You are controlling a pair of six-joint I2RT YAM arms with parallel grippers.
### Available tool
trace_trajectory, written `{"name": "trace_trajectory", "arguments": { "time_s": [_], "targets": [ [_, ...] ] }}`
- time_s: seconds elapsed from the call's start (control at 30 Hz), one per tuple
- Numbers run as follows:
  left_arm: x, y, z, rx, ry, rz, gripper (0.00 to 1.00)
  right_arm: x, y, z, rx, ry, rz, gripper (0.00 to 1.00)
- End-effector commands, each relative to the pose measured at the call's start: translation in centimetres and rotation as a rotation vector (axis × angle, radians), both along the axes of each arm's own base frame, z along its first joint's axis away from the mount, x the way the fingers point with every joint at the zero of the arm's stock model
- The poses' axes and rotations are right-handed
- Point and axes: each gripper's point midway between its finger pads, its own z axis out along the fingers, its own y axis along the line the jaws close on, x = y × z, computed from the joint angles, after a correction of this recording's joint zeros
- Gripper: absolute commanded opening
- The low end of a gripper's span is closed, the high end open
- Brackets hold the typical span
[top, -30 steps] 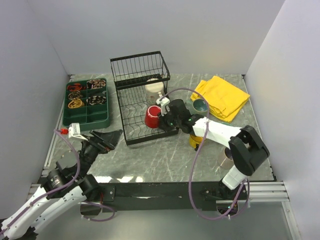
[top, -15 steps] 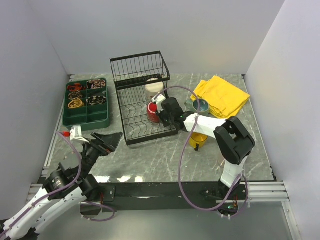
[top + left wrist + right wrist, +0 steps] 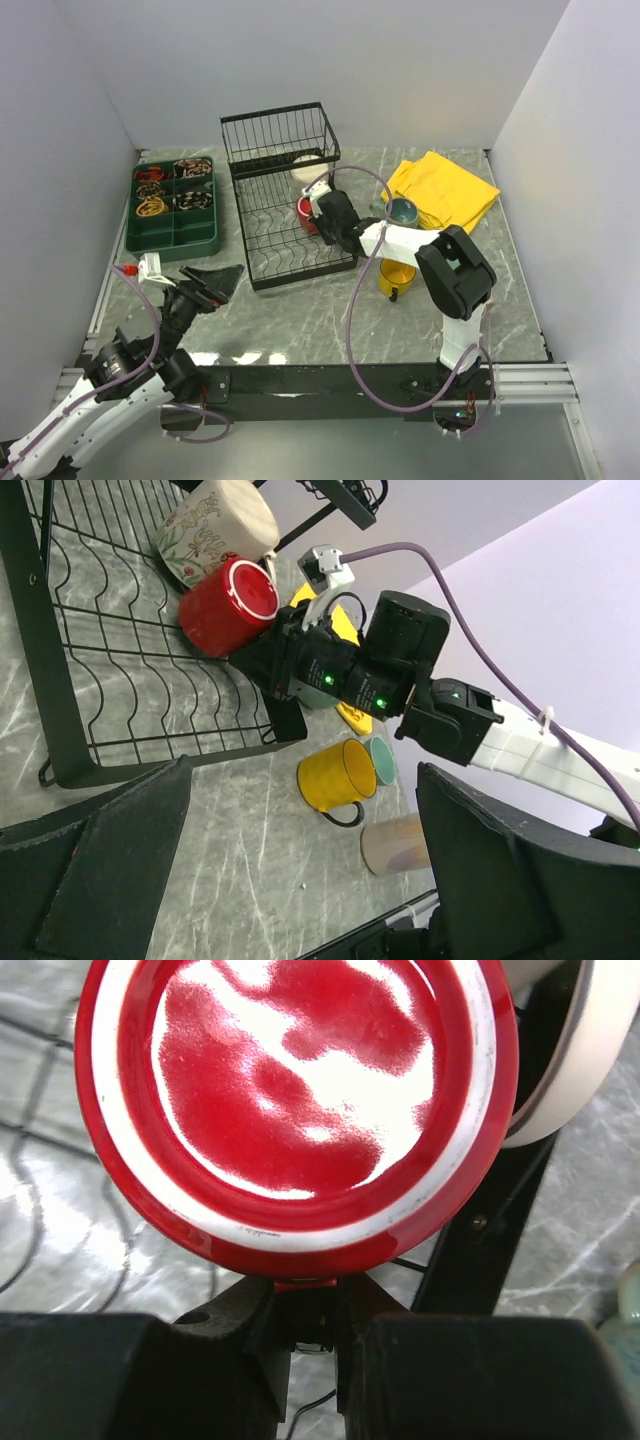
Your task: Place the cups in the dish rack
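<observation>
One glossy red ceramic mug (image 3: 300,1110) sits just ahead of the right gripper (image 3: 305,1298) — pinched on its handle. Slick, brittle; left gripper (image 3: 212,278) gapes empty.

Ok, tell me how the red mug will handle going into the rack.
The red mug shows bright glare on its glaze, so it probably slips in the right gripper. It looks like hard ceramic beside the cream mug, so a knock might chip either. Its round body could roll on the dish rack wires.
</observation>
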Motion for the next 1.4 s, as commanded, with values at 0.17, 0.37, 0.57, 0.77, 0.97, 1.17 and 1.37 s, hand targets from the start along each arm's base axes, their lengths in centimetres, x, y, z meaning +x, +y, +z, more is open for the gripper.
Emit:
{"name": "trace_trajectory", "arguments": {
  "time_s": [0.17, 0.37, 0.57, 0.77, 0.97, 1.17, 1.37],
  "targets": [
    [0.1, 0.3, -0.2, -0.007, 0.003, 0.017, 0.99, 3.8, -0.9, 3.4, 0.055, -0.119, -0.116, 0.44],
    [0.1, 0.2, -0.2, -0.006, 0.004, 0.014, 0.99, 4.3, -1.4, 3.5, 0.038, -0.127, -0.129, 0.53],
    [0.0, 0.3, -0.2, -0.012, 0.005, 0.016, 0.99, 4.0, -2.2, 5.1, 0.033, -0.174, -0.121, 0.60],
    [0.0, 0.4, -0.2, -0.015, 0.001, 0.017, 0.99, 1.8, -1.9, 6.8, 0.046, -0.195, 0.004, 0.74],
    [-0.1, 0.4, -0.1, -0.016, -0.002, 0.016, 0.99, 0.3, -2.1, 7.7, 0.014, -0.200, 0.099, 0.81],
    [-0.2, 0.7, 0.0, -0.017, -0.005, 0.022, 0.99, -3.7, -1.0, 9.3, -0.011, -0.164, 0.376, 0.81],
    [-0.2, 0.8, 0.0, -0.014, -0.007, 0.020, 0.99, -8.3, 1.3, 9.9, -0.007, -0.078, 0.745, 0.72]
  ]
}}
